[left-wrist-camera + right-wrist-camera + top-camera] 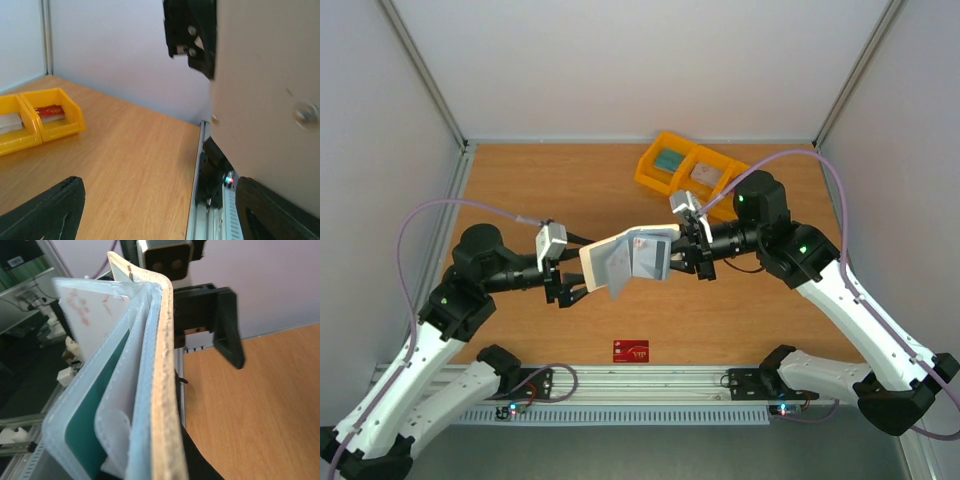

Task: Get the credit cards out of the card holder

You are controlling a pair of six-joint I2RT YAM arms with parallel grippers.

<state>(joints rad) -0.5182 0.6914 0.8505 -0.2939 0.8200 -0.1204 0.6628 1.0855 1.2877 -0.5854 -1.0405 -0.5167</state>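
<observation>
Right gripper [682, 252] clamps the open cream-white folding card holder [625, 262] above the wooden table [520, 190]; left gripper's [574, 291] jaws gape beside it.

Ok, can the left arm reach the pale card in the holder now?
Probably yes: the left gripper hangs open beside the card holder, which the right gripper holds spread; the pale card shows.

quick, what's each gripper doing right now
left gripper: open, holding nothing
right gripper: shut on the card holder, which is up off the table
</observation>
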